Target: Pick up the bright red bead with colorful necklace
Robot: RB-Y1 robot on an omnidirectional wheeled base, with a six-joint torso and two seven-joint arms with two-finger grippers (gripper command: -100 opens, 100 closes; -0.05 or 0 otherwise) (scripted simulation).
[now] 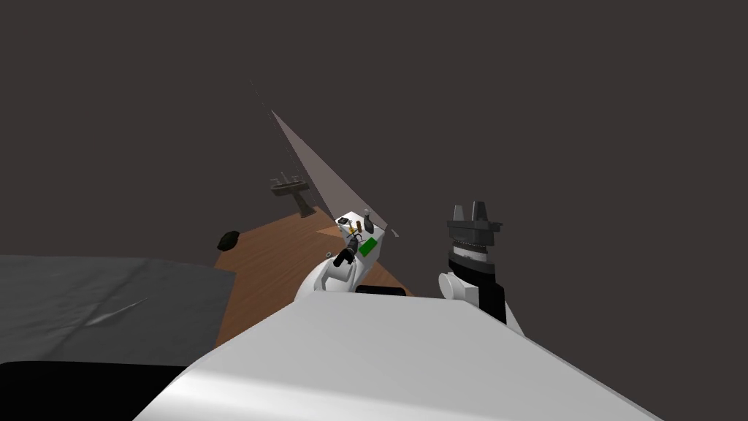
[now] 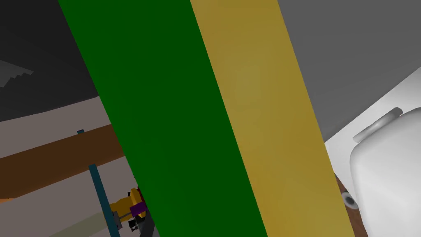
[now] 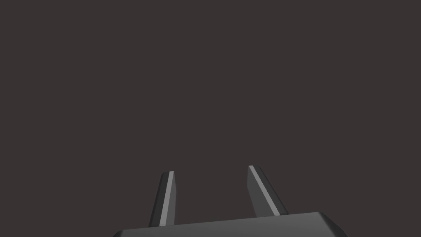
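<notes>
A small white table (image 1: 345,219) stands on the wood floor ahead, carrying several small items. Among them are a green flat block (image 1: 367,247) and a tiny orange-brown piece (image 1: 357,228). My left gripper (image 1: 350,247) reaches over this table's near edge, right beside the green block. Very close in the left wrist view lie a broad green band (image 2: 172,123) and a yellow band (image 2: 263,123); beside them sit small yellow and purple pieces (image 2: 133,205) that may be beads. My right gripper (image 3: 210,193) is raised at my right (image 1: 474,213), open and holding nothing, facing a dark wall.
A grey bed (image 1: 95,300) lies to my left. A dark lump (image 1: 229,240) rests on the wood floor (image 1: 277,256). A pedestal sink (image 1: 291,187) stands at the far wall. Thin teal rods (image 2: 100,193) rise near the small pieces.
</notes>
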